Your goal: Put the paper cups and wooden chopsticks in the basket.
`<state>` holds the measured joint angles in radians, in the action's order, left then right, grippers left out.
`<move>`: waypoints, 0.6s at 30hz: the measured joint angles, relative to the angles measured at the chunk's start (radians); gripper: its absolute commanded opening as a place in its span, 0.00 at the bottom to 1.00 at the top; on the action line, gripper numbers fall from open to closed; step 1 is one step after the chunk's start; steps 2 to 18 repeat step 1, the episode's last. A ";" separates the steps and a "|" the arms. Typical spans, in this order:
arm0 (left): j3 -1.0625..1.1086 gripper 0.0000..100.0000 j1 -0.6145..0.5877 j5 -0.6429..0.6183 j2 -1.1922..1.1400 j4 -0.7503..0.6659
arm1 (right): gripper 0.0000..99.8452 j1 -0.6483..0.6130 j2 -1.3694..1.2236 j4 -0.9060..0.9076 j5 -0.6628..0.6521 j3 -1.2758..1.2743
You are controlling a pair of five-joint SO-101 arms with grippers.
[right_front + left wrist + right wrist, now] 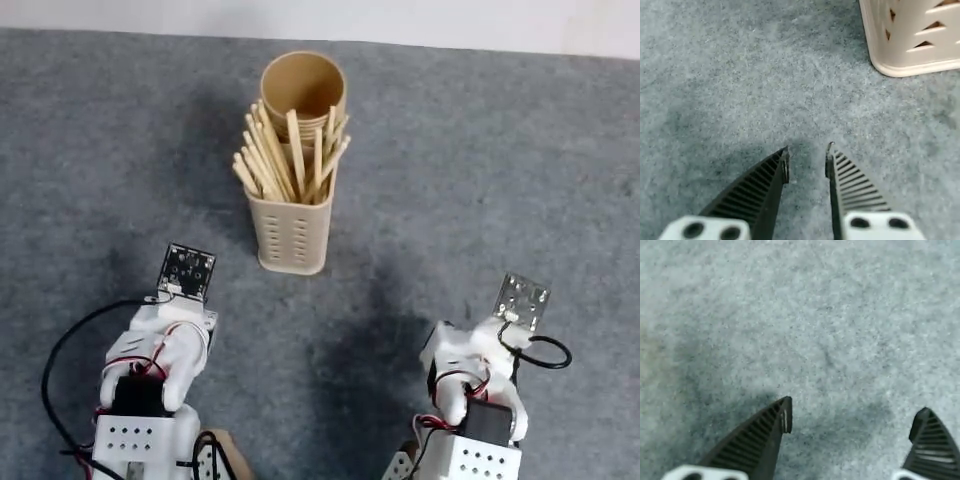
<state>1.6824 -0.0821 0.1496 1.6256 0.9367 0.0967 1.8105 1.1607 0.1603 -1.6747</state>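
Your slotted plastic basket (pixel 291 238) holds wooden chopsticks (pixel 283 160) and paper cups (pixel 303 88). Left end effector (pixel 807 150) narrow, right end effector (pixel 855 415) wide, both over the felt surface (pixel 500 150).

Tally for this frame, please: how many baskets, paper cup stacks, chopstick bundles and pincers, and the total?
basket: 1
paper cup stack, in the basket: 1
bundle of wooden chopsticks, in the basket: 1 (the sticks overlap too much to count singly)
pincers: 2, left pincer and right pincer, both open over bare carpet
Total: 5
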 measured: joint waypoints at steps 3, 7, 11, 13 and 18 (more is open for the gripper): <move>0.000 0.16 0.000 0.000 0.000 0.000 | 0.37 0.000 0.000 0.000 0.000 0.000; 0.000 0.16 0.000 0.000 0.000 0.000 | 0.37 0.000 0.000 0.000 0.000 0.000; 0.000 0.16 0.000 0.000 0.000 0.000 | 0.37 0.000 0.000 0.000 0.000 0.000; 0.000 0.16 0.000 0.000 0.000 0.000 | 0.37 0.000 0.000 0.000 0.000 0.000; 0.000 0.16 0.000 0.000 0.000 0.000 | 0.37 0.000 0.000 0.000 0.000 0.000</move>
